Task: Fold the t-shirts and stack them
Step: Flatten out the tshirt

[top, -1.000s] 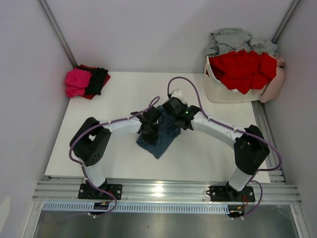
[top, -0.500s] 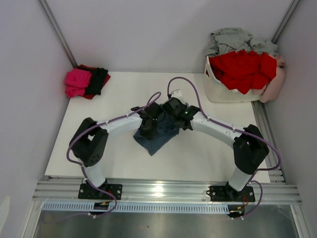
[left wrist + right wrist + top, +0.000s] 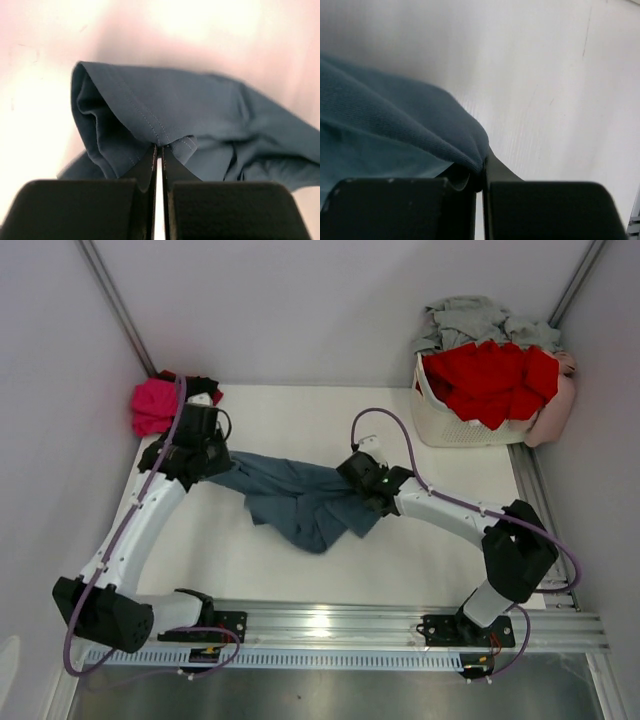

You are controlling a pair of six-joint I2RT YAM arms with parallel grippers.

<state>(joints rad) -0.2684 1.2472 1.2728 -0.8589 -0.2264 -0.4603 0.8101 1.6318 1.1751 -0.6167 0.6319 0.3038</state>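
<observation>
Robotics lab test cell, plain white walls [image 3: 300, 300], aluminium mounting rail [image 3: 330, 625], white table [image 3: 290, 420]

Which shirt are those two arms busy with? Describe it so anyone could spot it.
In the middle of the white table lies a rumpled slate-blue cloth t-shirt, stretched between the left gripper and right gripper. It is the only blue one: the far-left pile is pink and black, the white basket holds red and grey.

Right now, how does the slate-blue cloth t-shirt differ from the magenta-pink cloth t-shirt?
The slate-blue t-shirt lies spread centrally; the magenta-pink t-shirt sits compact in the far corner. The left gripper and right gripper pinch the blue one; neither holds the pink. Both are plain cloth.
</observation>
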